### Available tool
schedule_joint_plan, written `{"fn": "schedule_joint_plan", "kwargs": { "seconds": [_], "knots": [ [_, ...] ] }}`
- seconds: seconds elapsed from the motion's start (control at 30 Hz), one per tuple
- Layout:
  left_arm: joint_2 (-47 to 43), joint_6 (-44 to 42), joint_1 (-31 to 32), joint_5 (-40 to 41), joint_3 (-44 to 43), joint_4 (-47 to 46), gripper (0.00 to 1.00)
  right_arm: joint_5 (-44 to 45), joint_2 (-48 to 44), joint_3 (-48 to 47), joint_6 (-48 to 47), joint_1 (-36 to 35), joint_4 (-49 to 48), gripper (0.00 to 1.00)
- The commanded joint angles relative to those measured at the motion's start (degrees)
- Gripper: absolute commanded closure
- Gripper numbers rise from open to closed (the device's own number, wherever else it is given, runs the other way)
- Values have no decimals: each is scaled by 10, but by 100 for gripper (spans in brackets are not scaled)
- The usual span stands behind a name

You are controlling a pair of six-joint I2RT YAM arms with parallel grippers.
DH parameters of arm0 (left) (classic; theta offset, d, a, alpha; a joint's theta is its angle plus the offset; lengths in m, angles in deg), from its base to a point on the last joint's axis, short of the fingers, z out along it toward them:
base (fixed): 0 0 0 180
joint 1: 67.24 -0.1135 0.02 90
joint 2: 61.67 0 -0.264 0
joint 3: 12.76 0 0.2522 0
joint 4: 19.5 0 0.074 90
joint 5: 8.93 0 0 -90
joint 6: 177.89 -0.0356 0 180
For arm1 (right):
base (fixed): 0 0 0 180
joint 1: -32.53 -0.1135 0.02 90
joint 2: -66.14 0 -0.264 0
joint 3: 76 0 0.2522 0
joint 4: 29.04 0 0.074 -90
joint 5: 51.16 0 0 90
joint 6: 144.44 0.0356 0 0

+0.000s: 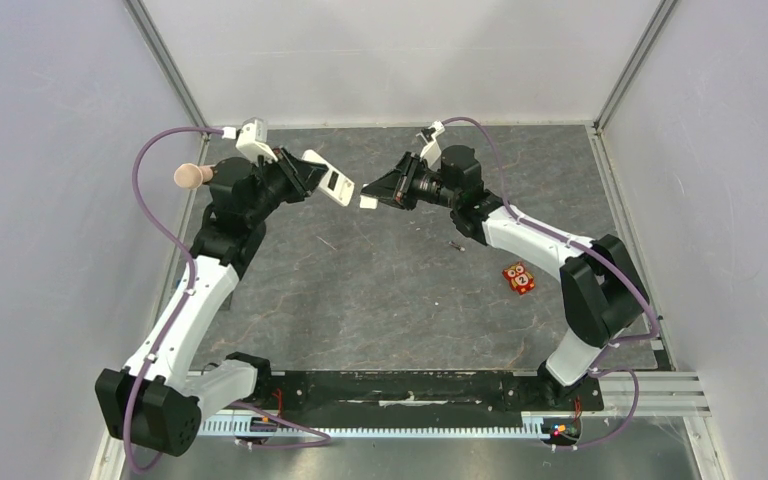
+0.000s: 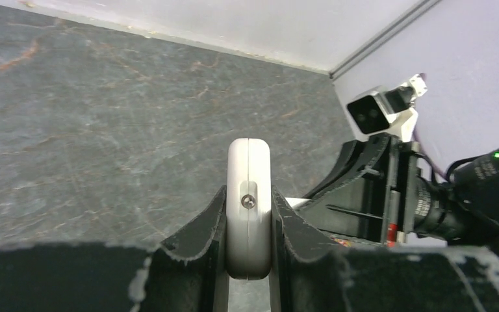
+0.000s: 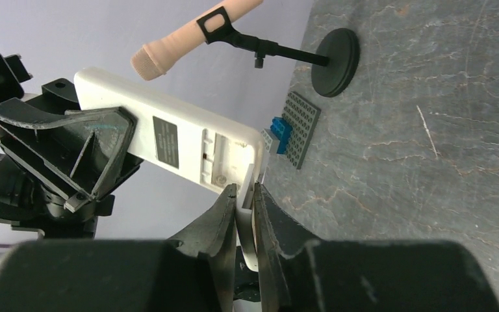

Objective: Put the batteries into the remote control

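The remote control [image 1: 332, 185] is held clear of the surface [image 1: 380, 300]. The left gripper [image 1: 312, 172] closes over one end, so nothing can pass there. At the free end the right gripper [image 1: 372, 192] pinches a small white cover piece [image 1: 368, 201] just beside the remote, blocking that approach too. Left of the remote a microphone [image 1: 192, 176] stands on a dark stand, with a grey brick plate [image 3: 297, 130] near its round base [image 3: 335, 62]. Nearer than the remote the surface lies open. To its right an orange owl-faced object [image 1: 518, 278] and a tiny dark piece [image 1: 455, 243] lie well apart from it.
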Motion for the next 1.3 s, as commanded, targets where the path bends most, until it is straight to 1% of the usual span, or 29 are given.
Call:
{"fn": "schedule_joint_plan", "kwargs": {
  "seconds": [0.0,0.1,0.23,0.3,0.4,0.6,0.67,0.77,0.83,1.0,1.07,1.17,1.27],
  "knots": [
    [-15,-63,1,60,-1,12,98,-17,-2,-5,-13,2,-22,83],
    [-18,-70,1,80,8,17,98,-13,8,-13,-35,2,0,83],
    [-28,-72,1,93,11,26,98,76,37,-27,-151,2,114,82],
    [-33,-68,1,92,14,27,98,126,55,-27,-199,2,148,82],
    [-36,-58,1,80,18,26,98,170,93,-36,-253,2,188,80],
    [-36,-39,1,49,22,16,98,196,146,-36,-283,2,206,79],
    [-34,-36,1,40,20,16,98,213,154,-39,-292,2,227,79],
    [-33,-33,1,31,18,15,98,246,156,-43,-300,4,252,76],
    [-33,-31,1,29,18,16,98,257,151,-42,-301,8,261,71],
    [-35,-23,1,22,16,16,98,242,114,-34,-304,12,256,59],
    [-35,-13,1,15,15,15,98,202,88,-29,-306,12,241,54],
    [-36,9,1,-2,8,12,98,117,34,4,-305,12,164,49],
    [-37,34,1,-35,3,-7,98,19,-31,62,-295,12,41,36]
  ]
}}
